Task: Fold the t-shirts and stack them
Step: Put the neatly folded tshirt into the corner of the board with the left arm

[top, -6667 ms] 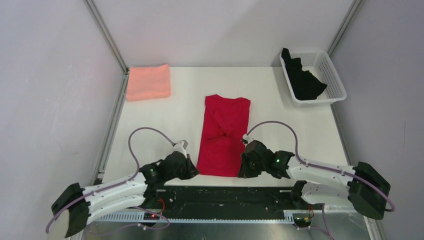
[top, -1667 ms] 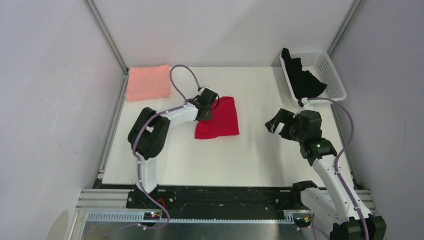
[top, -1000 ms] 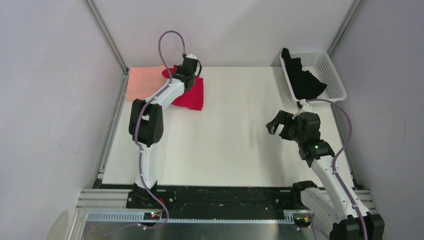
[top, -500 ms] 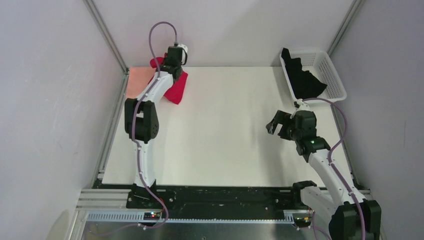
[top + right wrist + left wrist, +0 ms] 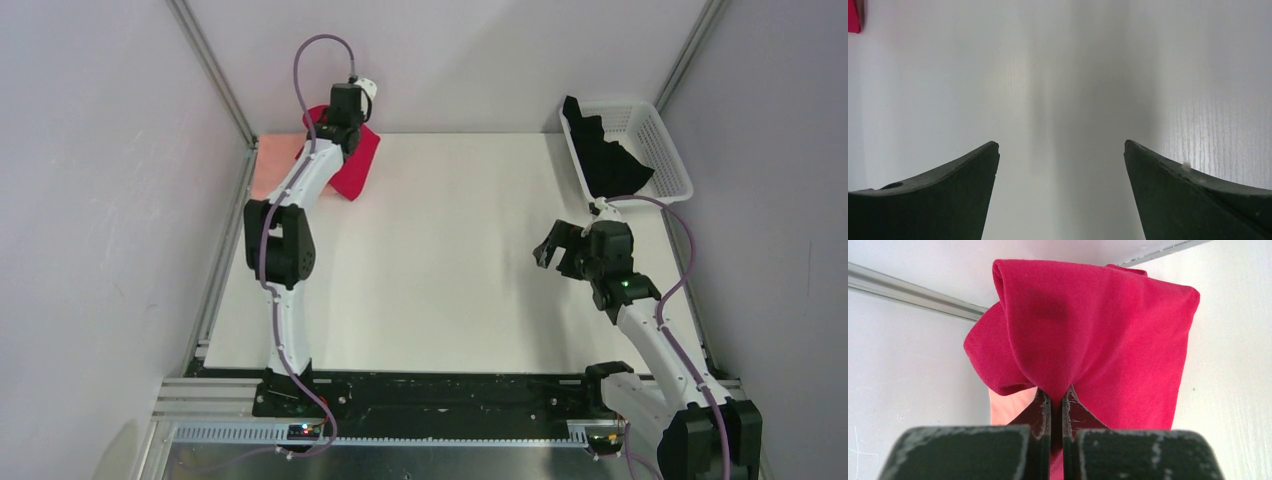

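Note:
My left gripper (image 5: 340,125) is shut on the folded red t-shirt (image 5: 355,165), which hangs partly over the salmon-pink t-shirt (image 5: 272,165) at the table's far left corner. In the left wrist view the red t-shirt (image 5: 1098,340) bunches out from between my closed fingertips (image 5: 1040,407), with a strip of the pink t-shirt (image 5: 1008,407) below it. The black t-shirt (image 5: 605,160) lies crumpled in the white basket (image 5: 665,150) at the far right. My right gripper (image 5: 550,248) hovers open above the bare table on the right, nothing between its fingers (image 5: 963,190).
Metal frame posts (image 5: 215,75) and white walls close in the far corners. The left arm stretches along the table's left side to the back wall. A sliver of the red cloth (image 5: 854,15) shows at the top left of the right wrist view.
The left gripper has carried the red t-shirt from the table's middle up to the far left corner, over the pink one. In the last half second it edged slightly farther. The right arm let go of the red t-shirt and moved up and away to the right.

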You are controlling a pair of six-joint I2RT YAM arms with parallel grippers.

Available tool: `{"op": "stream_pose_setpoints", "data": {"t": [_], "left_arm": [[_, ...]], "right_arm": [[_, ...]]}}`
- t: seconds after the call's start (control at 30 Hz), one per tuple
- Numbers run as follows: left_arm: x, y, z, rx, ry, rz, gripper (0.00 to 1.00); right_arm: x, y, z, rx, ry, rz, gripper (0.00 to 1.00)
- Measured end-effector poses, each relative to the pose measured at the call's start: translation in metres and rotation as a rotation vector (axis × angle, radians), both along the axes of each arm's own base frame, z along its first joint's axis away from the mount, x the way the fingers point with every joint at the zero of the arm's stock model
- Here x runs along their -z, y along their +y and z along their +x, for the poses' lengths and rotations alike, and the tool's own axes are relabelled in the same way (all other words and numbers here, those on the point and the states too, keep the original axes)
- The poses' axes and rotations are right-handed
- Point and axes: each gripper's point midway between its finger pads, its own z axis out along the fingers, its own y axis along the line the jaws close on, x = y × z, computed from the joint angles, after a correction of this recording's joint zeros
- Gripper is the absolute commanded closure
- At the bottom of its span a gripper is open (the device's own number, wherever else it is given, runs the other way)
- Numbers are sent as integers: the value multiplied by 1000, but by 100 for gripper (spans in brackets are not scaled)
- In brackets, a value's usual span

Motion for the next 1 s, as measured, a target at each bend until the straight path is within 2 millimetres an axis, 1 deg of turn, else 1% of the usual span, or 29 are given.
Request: {"op": "stream_pose_setpoints", "data": {"t": [0.1,0.23,0.5,0.6,0.7,0.77,0.8,0.83,0.87,0.9,0.93,0.97,1.0], "left_arm": [[-8,5,-1,-8,-14,-4,100],[-16,17,-1,-25,-29,-13,100],[-17,49,0,-79,-32,-23,100],[-15,63,1,-97,-32,-31,100],[-12,77,8,-108,-40,-49,100],[-4,88,15,-115,-39,-57,100],[3,95,19,-122,-37,-60,98],[10,101,22,-131,-32,-60,91],[17,108,25,-145,-25,-58,63],[28,117,28,-160,-16,-56,27],[37,124,29,-170,-1,-47,14],[46,131,29,-186,13,-45,4],[55,139,29,-208,23,-47,2]], "right_arm": [[0,0,0,2,0,0,0],[0,-1,0,3,0,-1,1],[3,-1,2,6,8,-3,1],[4,-1,3,8,11,-6,0],[5,-1,3,8,12,-6,1],[5,-1,3,8,13,-6,1],[5,-2,4,9,12,-7,1],[5,-2,4,9,11,-7,1],[5,-2,4,11,9,-8,1],[5,-3,5,14,7,-10,0],[4,-3,5,15,6,-10,1],[4,-3,5,17,5,-11,1],[4,-3,5,18,4,-11,1]]}}
